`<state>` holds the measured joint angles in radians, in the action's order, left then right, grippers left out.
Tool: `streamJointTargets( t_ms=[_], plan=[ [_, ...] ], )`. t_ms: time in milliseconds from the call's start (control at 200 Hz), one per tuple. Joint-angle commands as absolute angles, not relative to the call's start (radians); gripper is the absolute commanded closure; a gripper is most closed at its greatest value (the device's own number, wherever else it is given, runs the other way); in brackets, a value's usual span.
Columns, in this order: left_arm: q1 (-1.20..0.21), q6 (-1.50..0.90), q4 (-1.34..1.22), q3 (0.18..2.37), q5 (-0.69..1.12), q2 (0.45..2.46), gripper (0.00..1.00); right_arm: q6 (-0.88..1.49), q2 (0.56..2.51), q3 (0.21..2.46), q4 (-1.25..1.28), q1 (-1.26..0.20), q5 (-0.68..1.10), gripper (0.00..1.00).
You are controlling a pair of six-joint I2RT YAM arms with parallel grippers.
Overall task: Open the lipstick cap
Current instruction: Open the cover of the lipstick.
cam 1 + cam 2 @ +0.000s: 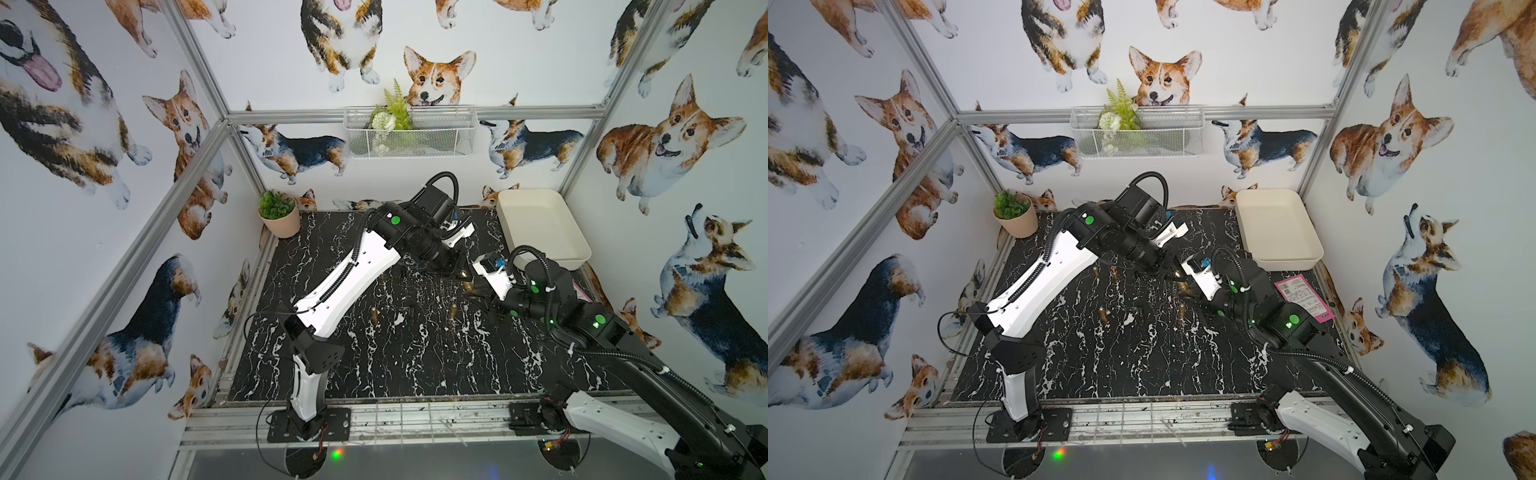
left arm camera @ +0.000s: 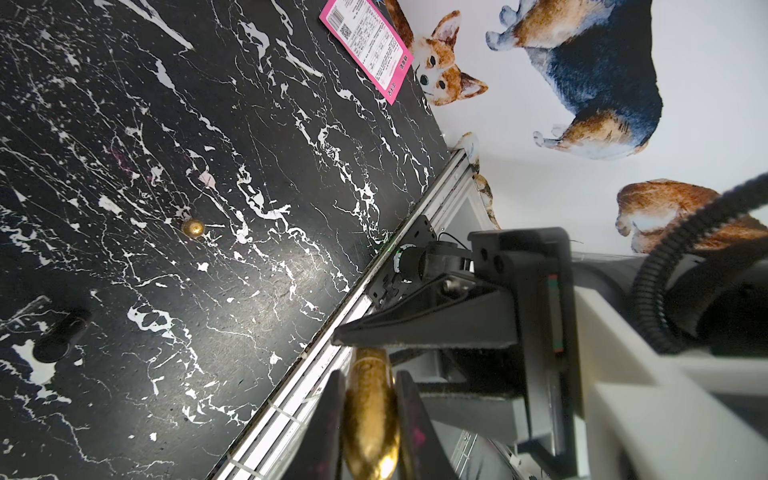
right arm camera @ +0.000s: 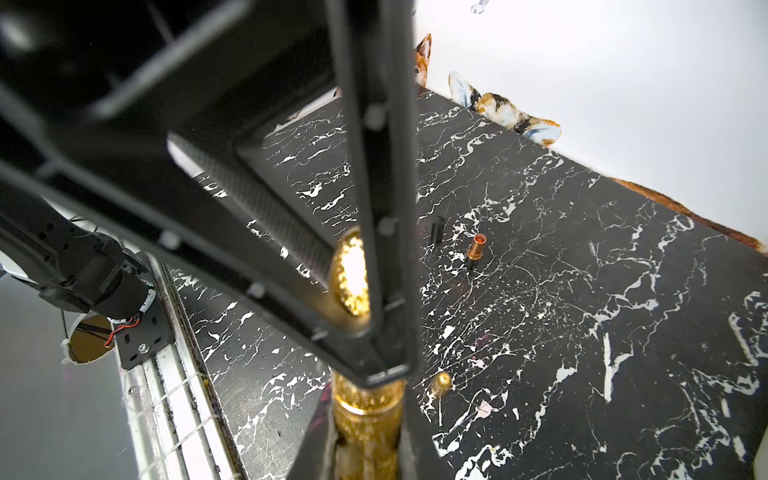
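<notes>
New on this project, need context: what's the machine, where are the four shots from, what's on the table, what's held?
A left arm and a right arm stand at the front of a black marble table. Two pictures look down from overhead and are nearly identical; two come from cameras on the wrists. The left claw and right claw are each shut on one end of a gold lipstick between them. Loose on the table: gold pieces, a black cap, a pink card, a tray and a plant.

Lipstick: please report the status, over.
Left pincer shut on gold lipstick. Right pincer shut on its other end. Not opened yet. Spare lipsticks on table, out of the way.
</notes>
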<state>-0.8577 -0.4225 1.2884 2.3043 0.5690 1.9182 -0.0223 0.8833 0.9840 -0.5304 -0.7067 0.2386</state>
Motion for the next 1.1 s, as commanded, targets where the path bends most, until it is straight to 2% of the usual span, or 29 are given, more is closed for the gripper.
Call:
streamJointTargets(
  t_ms=[0,335,776,1091],
  plan=[
    [-0.856,-0.415,1.301,2.310,0.594,1.922,1.00,-0.022,0.894,1.004,-0.526,-0.706,0.248,0.93],
    [-0.818,-0.418,1.308,2.328,0.569,1.916,1.00,0.017,0.863,0.971,-0.558,-0.706,0.227,1.00],
    [-0.770,-0.428,1.304,2.357,0.537,1.918,1.00,0.042,0.832,0.948,-0.577,-0.707,0.233,1.00],
    [-0.770,-0.419,1.237,2.336,0.190,2.048,1.00,0.058,0.710,0.951,-0.572,-0.706,0.152,1.00]
  ],
)
